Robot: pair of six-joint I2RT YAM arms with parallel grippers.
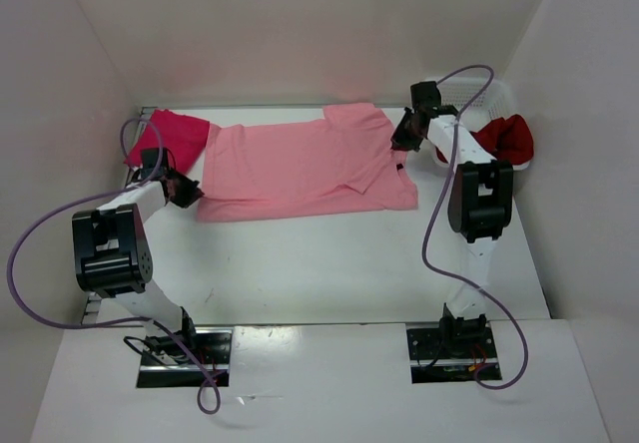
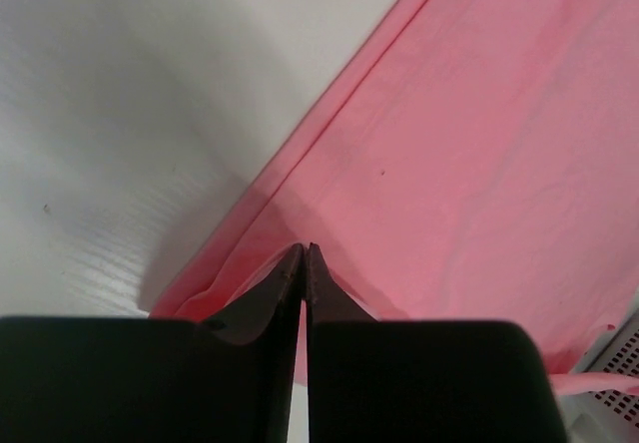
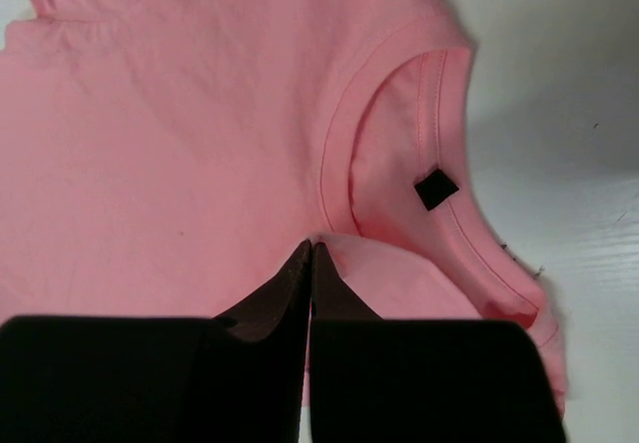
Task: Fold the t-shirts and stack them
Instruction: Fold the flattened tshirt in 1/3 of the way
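Observation:
The light pink t-shirt (image 1: 300,164) lies spread flat across the middle of the table, collar to the right. My left gripper (image 1: 188,192) sits at its near left corner. In the left wrist view that gripper (image 2: 304,248) is shut, with the shirt's edge (image 2: 469,134) bunched up around its tips. My right gripper (image 1: 402,142) is at the collar. Seen from the right wrist, it (image 3: 313,246) is shut on a raised pinch of the light pink t-shirt (image 3: 180,144) beside the neck opening and its black tag (image 3: 436,189). The crimson-pink t-shirt (image 1: 170,136) lies at the back left. The dark red t-shirt (image 1: 504,139) lies in the basket.
A white mesh basket (image 1: 499,96) stands at the back right against the wall, and a corner of it (image 2: 619,368) shows in the left wrist view. White walls close in the table on the left, back and right. Purple cables loop beside both arms.

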